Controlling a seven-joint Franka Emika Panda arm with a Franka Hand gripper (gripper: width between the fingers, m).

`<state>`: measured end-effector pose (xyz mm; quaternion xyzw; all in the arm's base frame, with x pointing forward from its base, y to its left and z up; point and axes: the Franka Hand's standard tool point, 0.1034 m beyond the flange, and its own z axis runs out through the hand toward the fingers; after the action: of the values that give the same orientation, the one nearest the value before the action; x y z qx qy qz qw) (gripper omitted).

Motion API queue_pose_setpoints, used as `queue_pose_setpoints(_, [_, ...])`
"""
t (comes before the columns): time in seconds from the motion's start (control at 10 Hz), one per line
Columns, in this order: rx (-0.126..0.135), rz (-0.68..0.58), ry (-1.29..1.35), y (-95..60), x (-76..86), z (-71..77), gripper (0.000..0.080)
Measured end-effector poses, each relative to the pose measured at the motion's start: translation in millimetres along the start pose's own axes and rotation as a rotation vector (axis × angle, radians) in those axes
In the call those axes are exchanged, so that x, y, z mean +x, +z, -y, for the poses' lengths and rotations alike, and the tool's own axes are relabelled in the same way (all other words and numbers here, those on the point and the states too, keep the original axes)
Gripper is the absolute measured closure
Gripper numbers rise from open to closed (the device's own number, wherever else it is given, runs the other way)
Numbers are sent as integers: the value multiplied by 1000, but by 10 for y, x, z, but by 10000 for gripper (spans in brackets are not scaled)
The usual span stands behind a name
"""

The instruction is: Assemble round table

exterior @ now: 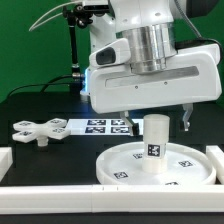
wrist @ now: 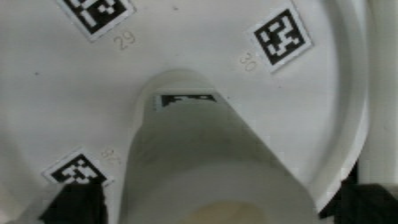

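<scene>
The black counter [exterior: 35, 105] runs past the frame on every side but the top. Directly beneath the tool [exterior: 157, 122] lies the rimmed round disc [exterior: 120, 168], its near edge hidden by a white rail [exterior: 90, 190]. The marker board [exterior: 100, 125] lies flat beyond the disc, partly covered by the arm's body. The short post [exterior: 155, 145] stands upright at the disc's middle, its top between the tool's fingers, which are spread wide and pinch nothing. The small cross piece [exterior: 38, 130] lies well off to the exterior view's left. In the wrist view the post's top is blurred and cut off, and the fingertips are only dark smudges.
</scene>
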<state>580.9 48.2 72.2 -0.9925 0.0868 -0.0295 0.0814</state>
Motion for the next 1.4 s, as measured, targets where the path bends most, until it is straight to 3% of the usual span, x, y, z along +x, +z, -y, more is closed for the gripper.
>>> queue_pose_setpoints(0.1, [-7, -22, -113, 6, 13, -11, 151])
queue_pose_setpoints(0.4, [-76, -72, -493, 12, 45, 58, 151])
queue_pose_setpoints(0.5, [-88, -67, -593, 14, 41, 72, 151])
queue_pose_setpoints(0.9, [-101, -55, -832, 9, 51, 41, 151])
queue_pose_setpoints(1.4, [-157, -20, -1287, 39, 18, -4, 151])
